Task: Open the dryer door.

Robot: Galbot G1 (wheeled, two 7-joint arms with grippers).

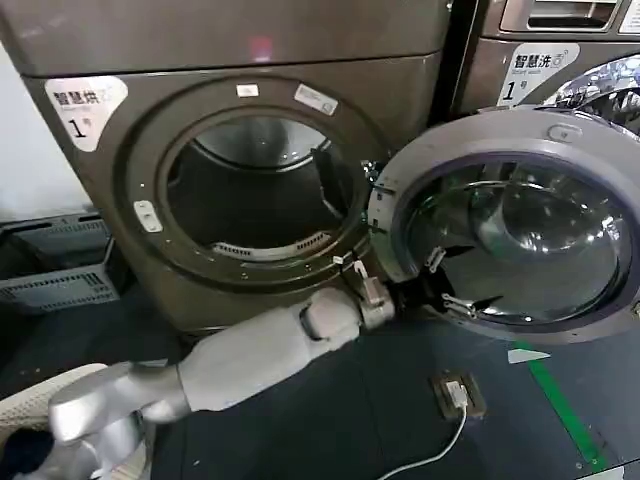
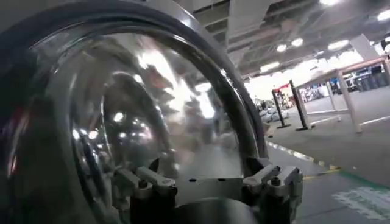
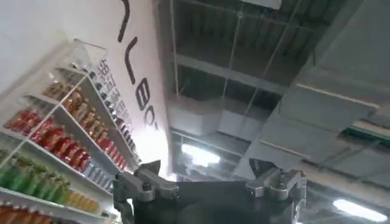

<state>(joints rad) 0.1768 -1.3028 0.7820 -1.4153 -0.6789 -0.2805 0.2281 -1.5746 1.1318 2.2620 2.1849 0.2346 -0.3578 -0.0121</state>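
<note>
The dryer (image 1: 110,170) marked "1" stands with its round door (image 1: 520,128) swung wide to the right, and the dark drum opening (image 1: 250,185) is exposed. My left arm reaches from the lower left to the door's inner lower edge near the hinge. The left gripper (image 1: 445,285) is open there, fingers spread against the door's inside. In the left wrist view the door's glass bowl (image 2: 122,109) looms right in front of the left gripper (image 2: 207,179). The right gripper (image 3: 207,179) is open and empty, pointing up at a ceiling.
A second machine (image 1: 545,50) stands right of the dryer, behind the open door. Grey crates (image 1: 55,265) sit on the floor to the left. A floor socket box (image 1: 457,392) with a white cable and a green tape line (image 1: 565,410) lie on the dark floor.
</note>
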